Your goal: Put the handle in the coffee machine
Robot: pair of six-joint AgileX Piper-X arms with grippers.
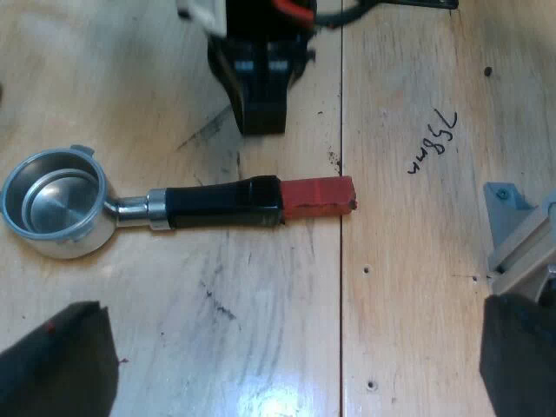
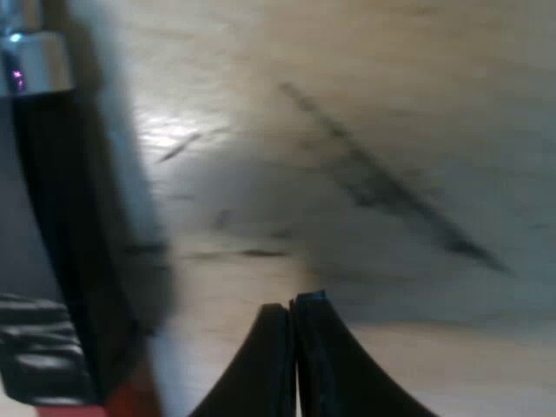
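The metal holder lies flat on the wooden table, its round basket (image 1: pixel 54 201) facing up and empty. Its dark handle (image 1: pixel 221 203) ends in red (image 1: pixel 320 197). My left gripper (image 1: pixel 287 373) hovers above the holder, open, with one finger (image 1: pixel 56 365) near the basket side and the other finger (image 1: pixel 519 356) past the red end. My right gripper (image 1: pixel 261 95) stands on the table just beyond the handle's middle, not touching it. In the right wrist view the right gripper (image 2: pixel 293 347) is shut with nothing between its fingers, close beside the dark handle (image 2: pixel 61 217).
The wooden table (image 1: pixel 417 287) has a seam between boards (image 1: pixel 340 261) running under the red end. A handwritten mark (image 1: pixel 432 143) sits on the wood past the red end. A grey plastic part (image 1: pixel 521 234) stands near my left gripper's right finger.
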